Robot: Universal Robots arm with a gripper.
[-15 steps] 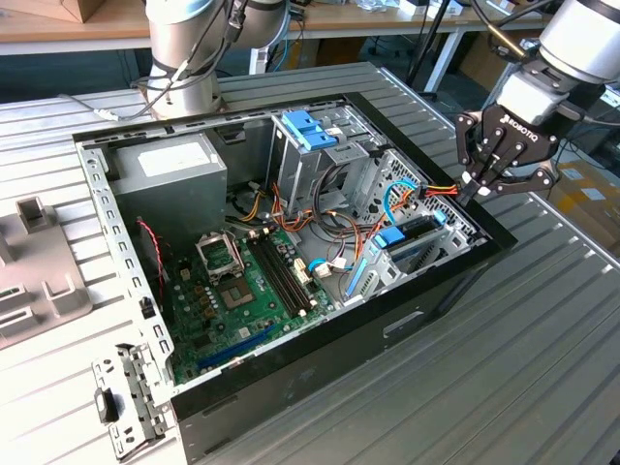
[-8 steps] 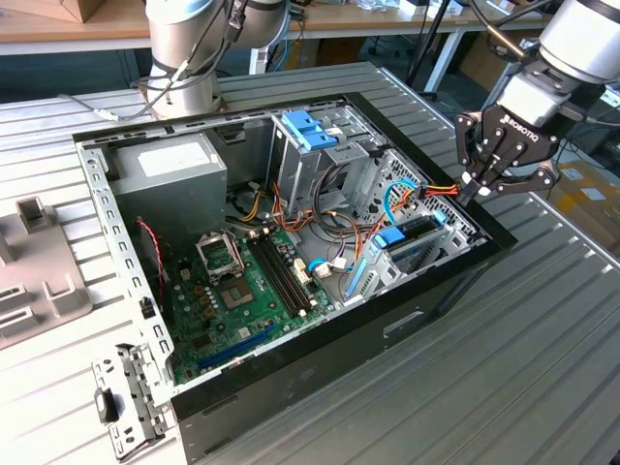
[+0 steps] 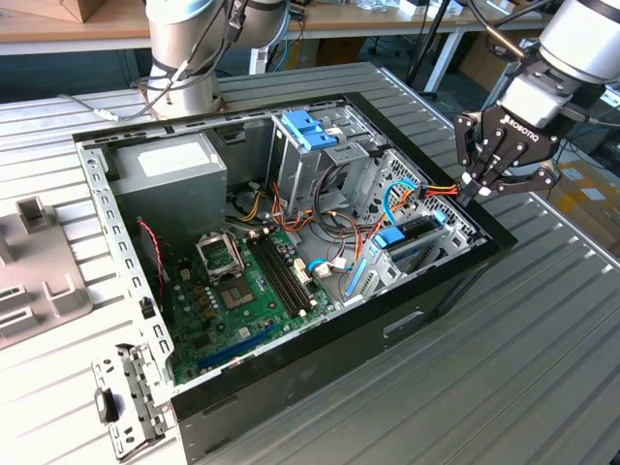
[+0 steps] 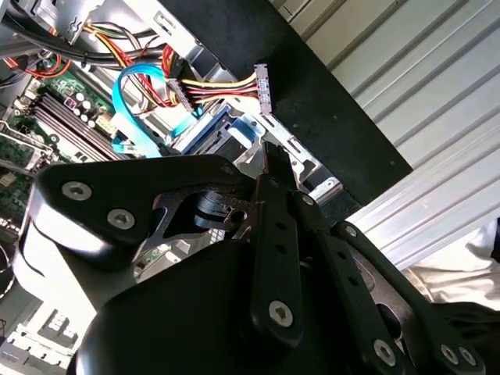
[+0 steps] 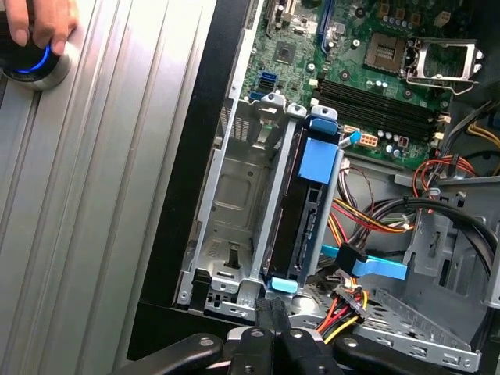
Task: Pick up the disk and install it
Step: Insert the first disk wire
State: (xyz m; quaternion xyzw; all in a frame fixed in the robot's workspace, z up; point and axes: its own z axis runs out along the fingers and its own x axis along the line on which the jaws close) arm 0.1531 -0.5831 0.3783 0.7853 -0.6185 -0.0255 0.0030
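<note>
The disk [image 5: 301, 223] is seen edge-on in the first wrist view, centre of frame: a dark slab w/ blue trim, standing in one slot of the metal drive cage [image 5: 234, 226]; the slot beside it is bare. In the exterior view the disk [image 3: 418, 235] sits right of centre, inside the open PC case [image 3: 320, 383], near its black front edge.

The gripper [image 3: 481, 186] is placed at the upper right of the exterior view, just above the case's far corner by the cage. Its fingers [image 5: 269, 324] are pressed together at the bottom centre of the first wrist view, w/ nothing between them, tips just beside the disk's blue end tab [image 5: 281, 284]. The disk is not gripped.

Step, as judged: install phase, disk already in the bay; seating looks near complete but can't be confirmed. A careful push along the slot axis would be called for, w/ the loose power cable bundle [image 5: 348, 305] kept clear of the tips.

Surface: a ribbed grey metal table [image 3: 542, 339]. A motherboard [image 3: 237, 291] and grey PSU box [image 3: 170, 179] are inside the case. A person's hand [image 5: 39, 23] rests on a blue-ringed button at the upper left of the first wrist view. Benches and clutter are seen behind, top of the exterior view.
</note>
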